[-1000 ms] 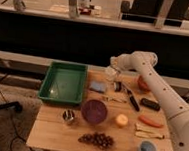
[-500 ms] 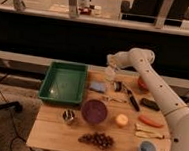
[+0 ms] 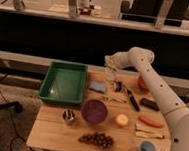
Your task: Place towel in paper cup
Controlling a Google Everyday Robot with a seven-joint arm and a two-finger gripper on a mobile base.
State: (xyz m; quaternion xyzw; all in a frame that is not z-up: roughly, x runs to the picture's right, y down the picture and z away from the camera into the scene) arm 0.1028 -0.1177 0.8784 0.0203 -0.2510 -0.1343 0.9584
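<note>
The towel (image 3: 98,86) is a small blue cloth lying on the wooden table (image 3: 52,131), just right of the green tray. A pale cylindrical thing (image 3: 109,75) stands at the table's back edge, a little right of and behind the towel; it looks like the paper cup. My gripper (image 3: 110,66) hangs at the end of the white arm (image 3: 152,85), directly above this cup and well above the table. I cannot tell whether it touches the cup. The gripper is apart from the towel.
A green tray (image 3: 64,82) is at back left. A purple bowl (image 3: 94,111), a metal cup (image 3: 69,117) and grapes (image 3: 97,139) sit in front. A carrot (image 3: 150,120), a blue bowl (image 3: 147,149) and dark tools (image 3: 132,100) lie to the right.
The gripper has shifted slightly left along the back of the table and now sits over the pale cup. The towel and the other things have not moved.
</note>
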